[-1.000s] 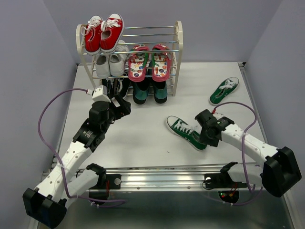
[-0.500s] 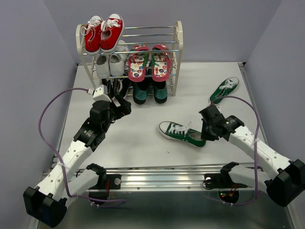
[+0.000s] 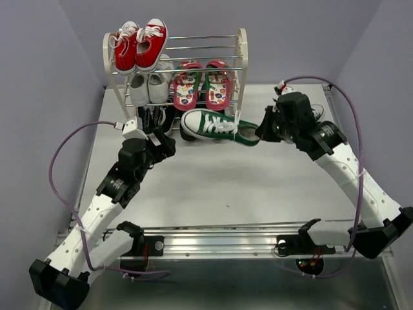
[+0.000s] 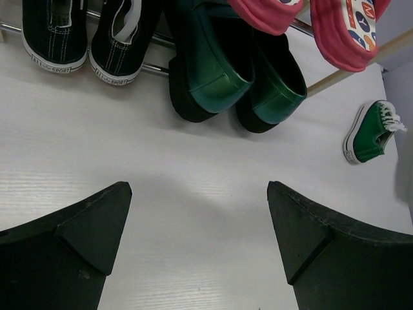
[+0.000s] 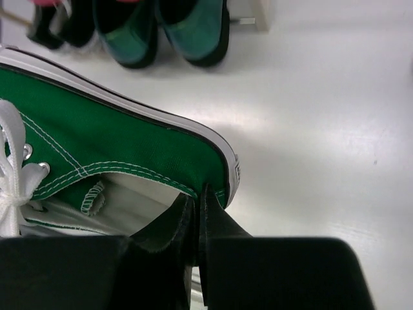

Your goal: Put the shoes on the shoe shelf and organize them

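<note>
overhead view: shoe shelf [image 3: 240, 77] stands at 11 o'clock on the table [image 3: 193, 187], with red flip-flops [image 3: 201, 87] on its middle tier. right gripper [image 3: 261, 132] is clamped on the heel of a green sneaker [image 3: 216, 126], held just in front of the shelf's lower right part, toe pointing to 9 o'clock. left gripper [image 3: 164, 145] hangs at 8 o'clock from that shoe, spread wide, holding nothing.

left wrist view: the wide-apart fingers [image 4: 77, 245] frame bare table. teal slip-ons [image 4: 239, 77] sit at the shelf's foot at 12 o'clock, and a second green sneaker [image 4: 371, 132] lies on the table at 2 o'clock.

right wrist view: both fingers [image 5: 168, 226] pinch the sneaker's heel rim, with the slip-ons at 12 o'clock.
</note>
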`<action>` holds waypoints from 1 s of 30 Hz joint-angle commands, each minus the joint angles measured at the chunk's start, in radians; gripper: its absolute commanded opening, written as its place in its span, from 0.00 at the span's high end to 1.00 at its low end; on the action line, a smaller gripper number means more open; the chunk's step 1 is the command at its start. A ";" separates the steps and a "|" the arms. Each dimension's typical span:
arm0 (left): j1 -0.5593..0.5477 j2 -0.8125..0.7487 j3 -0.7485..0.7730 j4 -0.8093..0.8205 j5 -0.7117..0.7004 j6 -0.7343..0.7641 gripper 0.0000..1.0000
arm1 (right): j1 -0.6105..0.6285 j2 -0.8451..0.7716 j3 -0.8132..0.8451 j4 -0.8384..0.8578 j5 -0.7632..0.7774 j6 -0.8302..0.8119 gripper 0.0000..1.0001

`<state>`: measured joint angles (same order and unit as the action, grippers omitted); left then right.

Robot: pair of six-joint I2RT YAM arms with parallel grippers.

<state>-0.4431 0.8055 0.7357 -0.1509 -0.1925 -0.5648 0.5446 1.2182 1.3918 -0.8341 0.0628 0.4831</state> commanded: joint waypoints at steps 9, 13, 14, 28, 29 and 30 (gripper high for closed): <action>0.000 -0.092 0.047 -0.023 -0.032 -0.018 0.01 | 0.002 0.274 0.531 0.236 0.348 0.278 0.99; -0.002 -0.068 0.057 -0.030 -0.022 -0.014 0.01 | 0.002 0.406 0.694 0.234 0.405 0.391 0.99; 0.000 -0.063 0.056 -0.029 -0.022 -0.014 0.01 | 0.002 0.450 0.741 0.231 0.452 0.446 0.99; 0.000 -0.054 0.050 -0.019 -0.024 -0.006 0.01 | 0.002 0.506 0.719 0.369 0.469 0.707 0.80; 0.001 -0.051 0.047 -0.016 -0.022 -0.006 0.01 | 0.002 0.506 0.723 0.369 0.477 0.707 0.79; 0.000 -0.048 0.048 -0.015 -0.021 -0.004 0.01 | 0.002 0.507 0.731 0.371 0.483 0.710 0.76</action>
<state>-0.4431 0.7593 0.7509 -0.1951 -0.2104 -0.5808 0.5491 1.7679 2.0846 -0.6441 0.4820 1.1194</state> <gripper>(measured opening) 0.986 0.224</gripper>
